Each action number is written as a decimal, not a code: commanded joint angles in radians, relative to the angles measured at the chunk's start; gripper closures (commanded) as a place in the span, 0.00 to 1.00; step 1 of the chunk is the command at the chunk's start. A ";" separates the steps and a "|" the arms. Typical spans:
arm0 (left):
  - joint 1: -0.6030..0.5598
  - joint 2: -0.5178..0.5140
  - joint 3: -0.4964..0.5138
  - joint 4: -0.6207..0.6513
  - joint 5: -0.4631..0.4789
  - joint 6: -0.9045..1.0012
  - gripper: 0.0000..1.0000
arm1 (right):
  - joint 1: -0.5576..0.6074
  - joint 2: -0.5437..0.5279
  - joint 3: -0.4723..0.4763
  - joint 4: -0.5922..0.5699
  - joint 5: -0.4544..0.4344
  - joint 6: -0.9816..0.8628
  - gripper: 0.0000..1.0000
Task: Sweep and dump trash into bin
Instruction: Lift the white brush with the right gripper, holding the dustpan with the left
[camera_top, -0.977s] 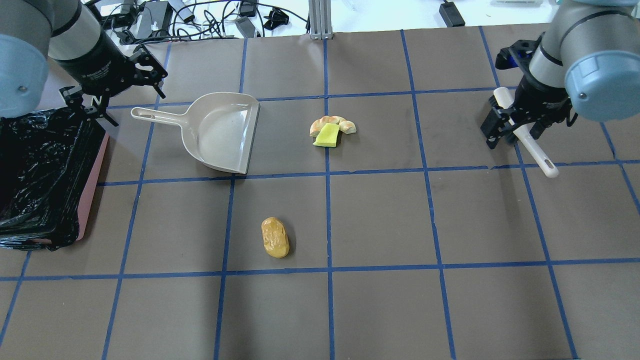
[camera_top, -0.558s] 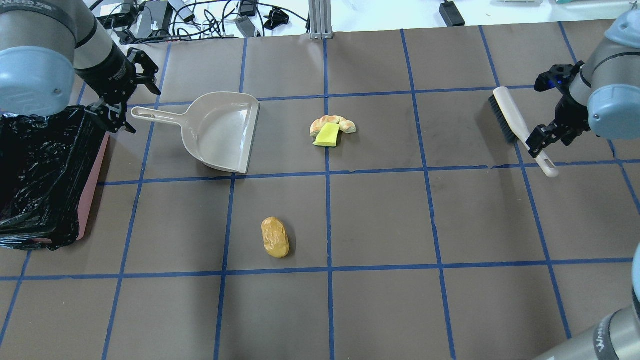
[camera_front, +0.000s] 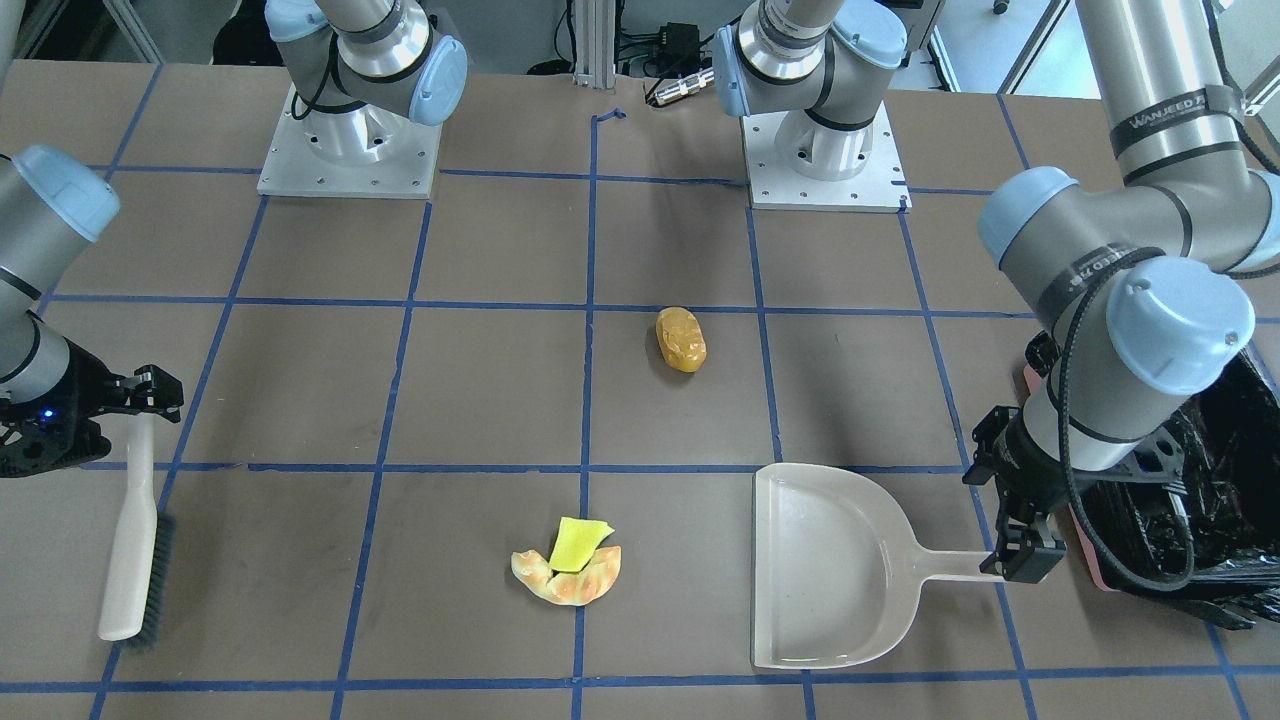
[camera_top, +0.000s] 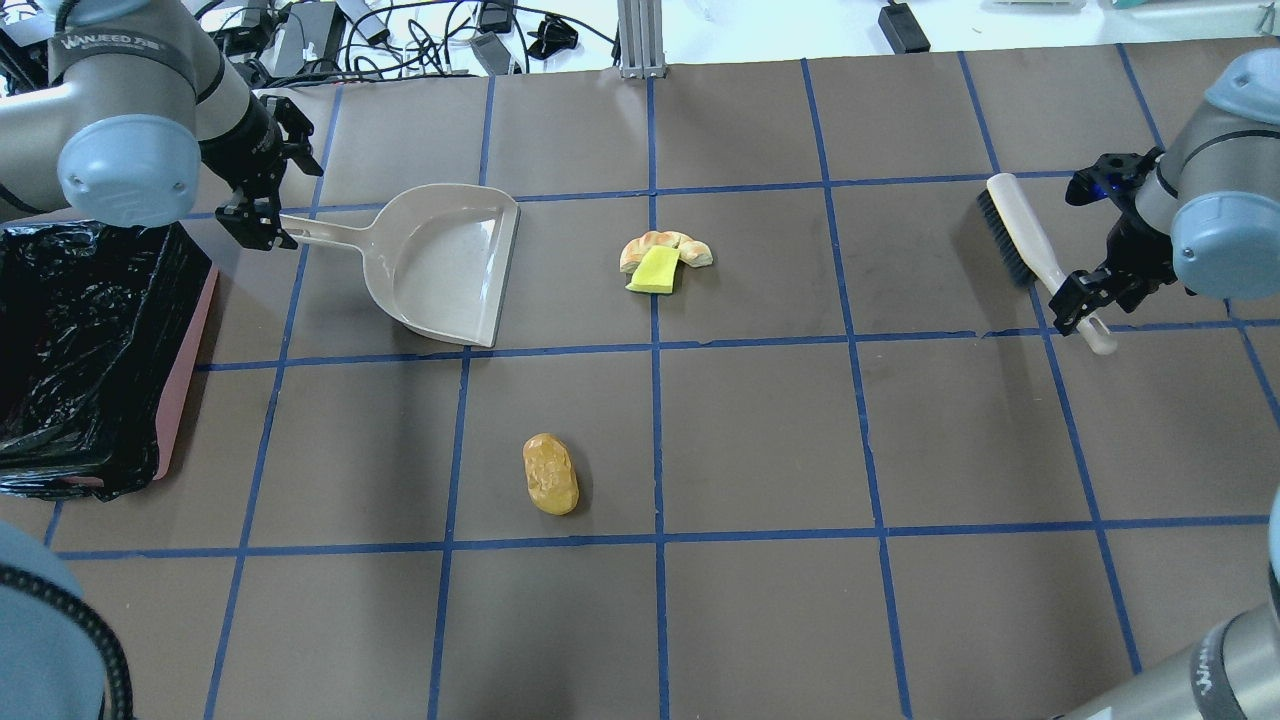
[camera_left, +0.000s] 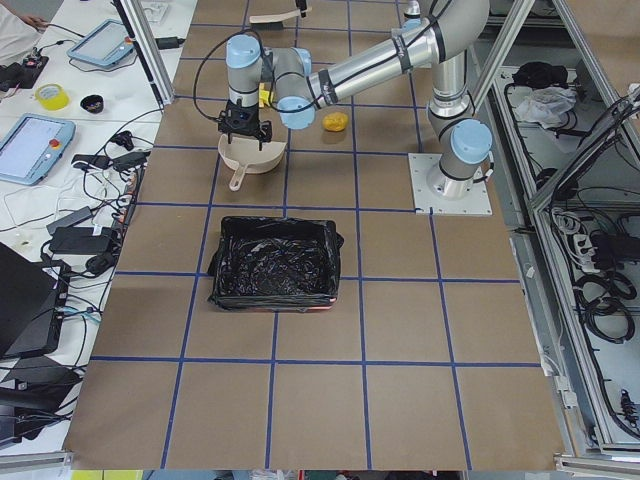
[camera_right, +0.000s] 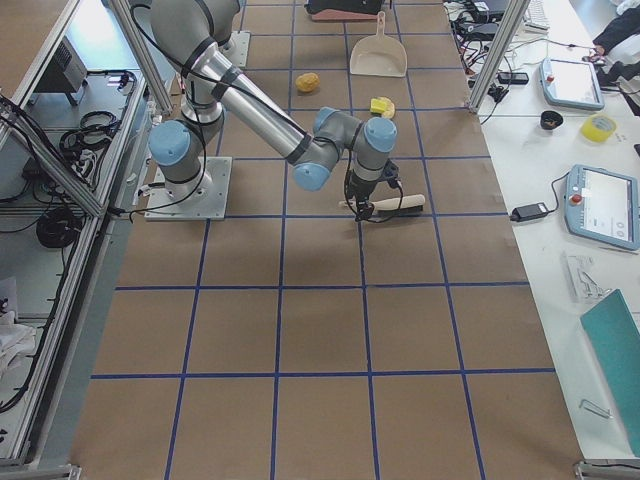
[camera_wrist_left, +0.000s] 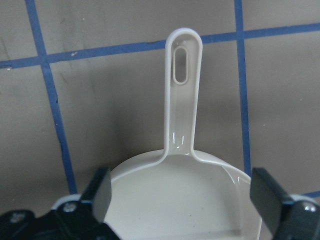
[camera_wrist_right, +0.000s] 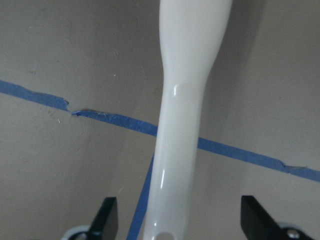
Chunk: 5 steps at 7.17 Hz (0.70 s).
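Note:
The trash lies on the brown mat: a golden-brown oval (camera_top: 550, 475) (camera_front: 680, 340), and an orange-cream crescent (camera_top: 695, 250) (camera_front: 570, 588) with a yellow-green wedge (camera_top: 653, 272) (camera_front: 580, 545) on it. The beige dustpan (camera_top: 440, 265) lies flat with its handle (camera_wrist_left: 180, 110) pointing at the bin (camera_top: 185, 380) (camera_front: 1210, 520), a pink tub lined with black plastic. My left gripper (camera_top: 278, 200) (camera_wrist_left: 182, 197) is open over the handle's end. The beige hand brush (camera_top: 1020, 235) (camera_front: 130, 550) lies at the right. My right gripper (camera_top: 1092, 300) (camera_wrist_right: 182, 220) is open, straddling the brush's handle.
Cables and power bricks (camera_top: 400, 30) and an aluminium post (camera_top: 640, 40) lie beyond the far table edge. Both arm bases (camera_front: 350, 150) (camera_front: 825, 150) stand on the robot's side. Blue tape lines grid the mat.
My left gripper has moved from beside the bin's corner to the dustpan handle's end. My right gripper has moved from over the brush's middle to its handle end. The trash has not moved.

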 joint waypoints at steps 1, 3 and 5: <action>0.029 -0.074 0.026 0.037 0.001 -0.013 0.00 | 0.000 -0.004 0.023 -0.014 0.002 0.066 0.41; 0.043 -0.098 0.030 0.045 -0.001 -0.015 0.00 | 0.000 -0.007 0.013 -0.015 0.004 0.064 0.57; 0.043 -0.124 0.030 0.082 0.001 -0.015 0.00 | 0.000 -0.020 0.013 -0.014 0.006 0.063 0.59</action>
